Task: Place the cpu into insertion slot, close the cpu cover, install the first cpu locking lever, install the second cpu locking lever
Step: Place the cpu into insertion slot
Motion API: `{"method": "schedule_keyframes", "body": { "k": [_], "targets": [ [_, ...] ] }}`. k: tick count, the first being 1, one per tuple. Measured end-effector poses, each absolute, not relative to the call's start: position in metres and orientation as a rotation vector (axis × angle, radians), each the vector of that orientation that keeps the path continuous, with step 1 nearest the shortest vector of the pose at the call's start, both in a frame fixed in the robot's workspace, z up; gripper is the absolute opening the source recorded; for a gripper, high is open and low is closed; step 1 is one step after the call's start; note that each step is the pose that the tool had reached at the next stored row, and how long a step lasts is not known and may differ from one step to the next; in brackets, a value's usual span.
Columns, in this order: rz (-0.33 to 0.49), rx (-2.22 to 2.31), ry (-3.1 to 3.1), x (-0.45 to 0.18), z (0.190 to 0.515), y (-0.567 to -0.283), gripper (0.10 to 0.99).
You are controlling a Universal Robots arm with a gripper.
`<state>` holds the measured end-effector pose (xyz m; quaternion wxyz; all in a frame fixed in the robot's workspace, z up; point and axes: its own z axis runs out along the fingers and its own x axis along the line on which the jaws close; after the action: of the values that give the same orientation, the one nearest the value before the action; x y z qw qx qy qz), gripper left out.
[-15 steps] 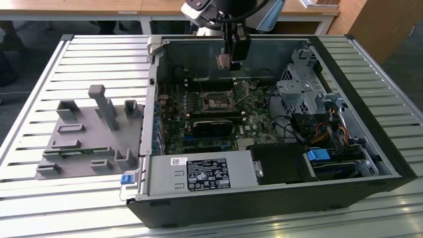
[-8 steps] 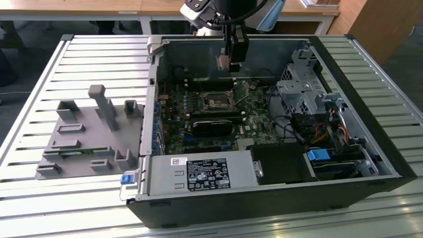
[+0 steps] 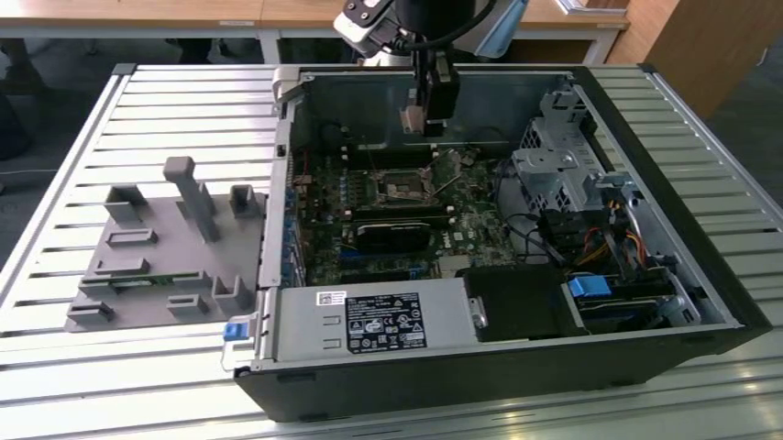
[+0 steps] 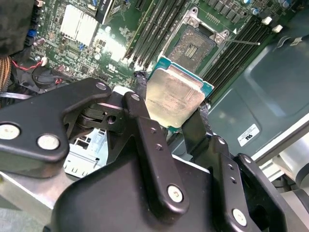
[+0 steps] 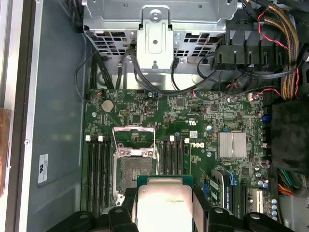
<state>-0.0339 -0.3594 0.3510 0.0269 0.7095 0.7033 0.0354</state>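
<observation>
The insertion slot [image 5: 130,175] lies bare; cpu cover [image 5: 133,128] open beside it.

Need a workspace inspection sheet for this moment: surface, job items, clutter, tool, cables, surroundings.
Surface: slatted metal table carrying an open computer case.
Job's things: cpu held above the board, apart from the insertion slot, which lies bare; cpu cover swung open.
Clutter: grey moulded fixture on the table, at the exterior view's left of the case.
Grippers: tool shut on the cpu's edges.
Cables: braided bundle and black leads run beside the board, off the slot.
Surroundings: wooden desks behind the table.
</observation>
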Motion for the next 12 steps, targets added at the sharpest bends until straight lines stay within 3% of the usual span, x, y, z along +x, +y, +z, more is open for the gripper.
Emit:
{"method": "schedule_keyframes", "body": {
  "k": [12],
  "targets": [
    [0.103, 2.193, 2.166, -0.034, 0.335, -0.353, 0.541]
  ]
}}
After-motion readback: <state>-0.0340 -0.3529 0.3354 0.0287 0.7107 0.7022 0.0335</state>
